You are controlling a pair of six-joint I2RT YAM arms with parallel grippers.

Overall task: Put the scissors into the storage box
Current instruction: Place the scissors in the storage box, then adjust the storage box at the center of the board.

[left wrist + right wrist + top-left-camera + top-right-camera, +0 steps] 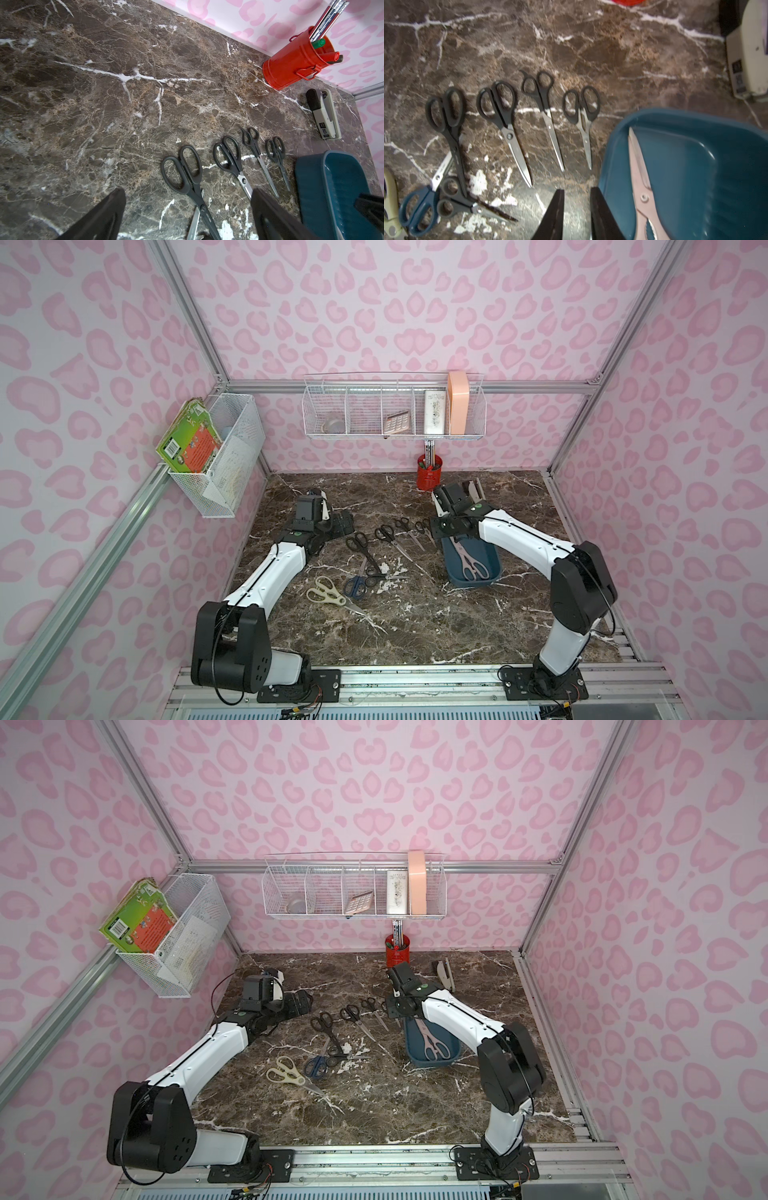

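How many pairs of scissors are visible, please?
8: pale pink pair in the teal plastic storage box; four black-handled in a row beside it; black, navy and cream-handled pairs nearer the front.

Left tool (188, 192), right tool (577, 190): jaws apart

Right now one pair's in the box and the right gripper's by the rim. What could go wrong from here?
The right gripper hangs, jaws slightly apart, right beside the storage box rim; a drop here could clip and shove it, pink scissors and all.
The small black pair lies close beside that box, so there may be little room to close around it.
The navy-handled pair, long black pair and short black pair overlap; lifting one may drag the others.
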